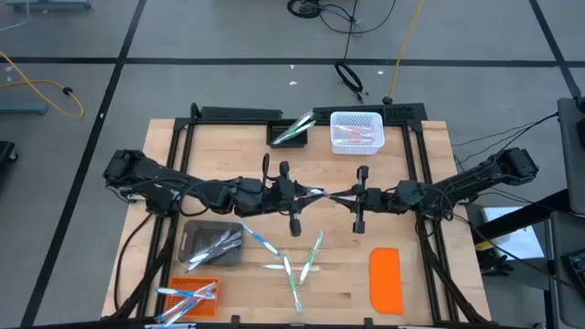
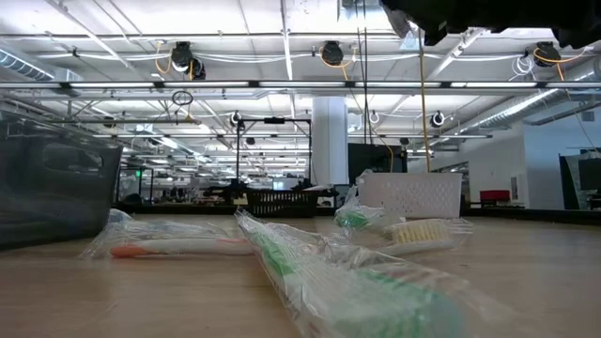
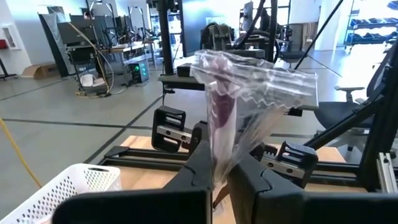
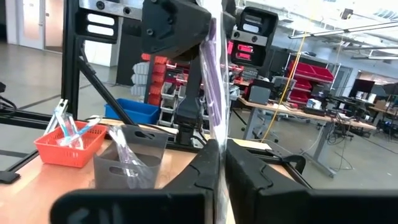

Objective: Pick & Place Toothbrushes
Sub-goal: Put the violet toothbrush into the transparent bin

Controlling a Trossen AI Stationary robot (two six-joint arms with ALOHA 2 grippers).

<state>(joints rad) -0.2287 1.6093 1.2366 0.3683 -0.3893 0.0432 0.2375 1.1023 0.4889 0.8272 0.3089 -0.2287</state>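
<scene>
A purple toothbrush (image 1: 325, 194) in a clear wrapper hangs above the table's middle between my two grippers. My left gripper (image 1: 315, 193) is shut on it from the left and my right gripper (image 1: 336, 196) from the right. Both wrist views show the wrapper (image 3: 224, 106) (image 4: 214, 93) rising out of shut fingers. Several more wrapped toothbrushes (image 1: 292, 260) lie flat on the wood near the front, and show close up in the low view (image 2: 376, 291). Others sit in a white basket (image 1: 355, 131), a black basket (image 1: 288, 132), a grey bin (image 1: 212, 245) and an orange basket (image 1: 187, 297). My left gripper pinches the wrapped toothbrush between its two fingers, low on the crinkled wrapper (image 3: 219, 163). The fingers come level from the table's left. The brush is lifted clear of the table. My right gripper pinches the same wrapper (image 4: 216, 146) between its two fingers, level from the table's right. The wrapper runs straight from its fingers to the left gripper's fingers (image 4: 186, 37), clear of the table.
A flat orange lid (image 1: 386, 279) lies at the front right. A black frame (image 1: 416, 183) runs around the wooden top. Bare wood shows between the loose toothbrushes and the lid (image 1: 343, 274).
</scene>
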